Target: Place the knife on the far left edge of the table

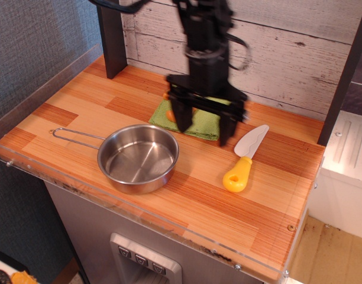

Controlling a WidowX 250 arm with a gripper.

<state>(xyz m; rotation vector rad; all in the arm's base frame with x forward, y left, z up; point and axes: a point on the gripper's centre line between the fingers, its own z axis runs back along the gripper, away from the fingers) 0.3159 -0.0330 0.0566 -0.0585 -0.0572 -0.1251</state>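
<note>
Knife not yet picked up; the task looks barely begun.

At the left, a round steel pan (138, 157) with a thin wire handle sits shiny on the table (80, 100), whose orange and tan wood-grain planks carry a clear acrylic rim. Mid-scene, the black gripper (206, 125) hangs with its fingers spread apart and empty, above the near edge of a nubby green cloth (203, 121); a sliver of something orange peeks out behind it. To the right, the knife (245, 158) lies flat, chunky yellow handle nearer, pale rounded blade pointing away. Grasping, carrying and placing at the far left edge all remain.
</note>
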